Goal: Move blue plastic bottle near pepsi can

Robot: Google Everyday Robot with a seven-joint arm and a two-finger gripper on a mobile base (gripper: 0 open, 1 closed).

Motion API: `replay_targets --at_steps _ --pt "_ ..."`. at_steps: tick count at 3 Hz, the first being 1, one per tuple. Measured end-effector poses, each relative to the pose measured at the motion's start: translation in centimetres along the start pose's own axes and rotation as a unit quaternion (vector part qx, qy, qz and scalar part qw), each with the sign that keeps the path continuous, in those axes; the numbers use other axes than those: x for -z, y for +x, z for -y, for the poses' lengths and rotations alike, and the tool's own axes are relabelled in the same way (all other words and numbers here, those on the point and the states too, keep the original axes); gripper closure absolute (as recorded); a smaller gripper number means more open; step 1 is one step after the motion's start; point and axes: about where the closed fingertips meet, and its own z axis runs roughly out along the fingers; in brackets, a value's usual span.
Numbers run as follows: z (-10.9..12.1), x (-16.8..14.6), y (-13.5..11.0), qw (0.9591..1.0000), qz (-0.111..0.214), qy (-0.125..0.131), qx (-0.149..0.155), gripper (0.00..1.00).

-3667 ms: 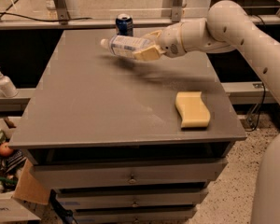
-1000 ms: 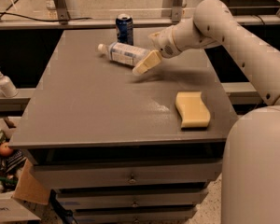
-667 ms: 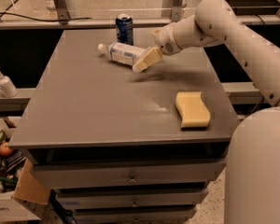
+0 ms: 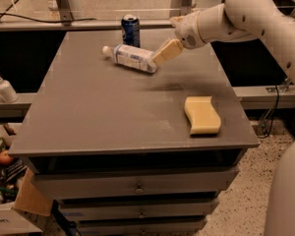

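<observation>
The blue plastic bottle (image 4: 130, 57) lies on its side at the back of the grey table (image 4: 108, 112), white cap pointing left. The pepsi can (image 4: 131, 29) stands upright just behind it, a short gap away. My gripper (image 4: 164, 53) hangs at the bottle's right end, just above its base, tan fingers (image 4: 168, 50) pointing down-left. It is open and holds nothing. The white arm reaches in from the upper right.
A yellow sponge (image 4: 202, 114) lies near the table's right front edge. A white pump dispenser bottle (image 4: 3, 87) stands on a low ledge to the left. Drawers sit under the table top, and a box with clutter is on the floor at the lower left.
3.7 s ago the gripper held the bottle above the table. The bottle now lies beside the can. In the last second the gripper has drawn back slightly up and right.
</observation>
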Motion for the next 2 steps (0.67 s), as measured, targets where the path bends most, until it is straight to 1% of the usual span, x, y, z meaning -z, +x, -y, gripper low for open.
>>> replay_targets --at_steps 1,2 --pt "0.6 3.66 -1.18 0.9995 0.003 0.03 0.006 0.0" --pt "0.65 4.03 -1.34 0.9994 0.004 0.033 0.007 0.0"
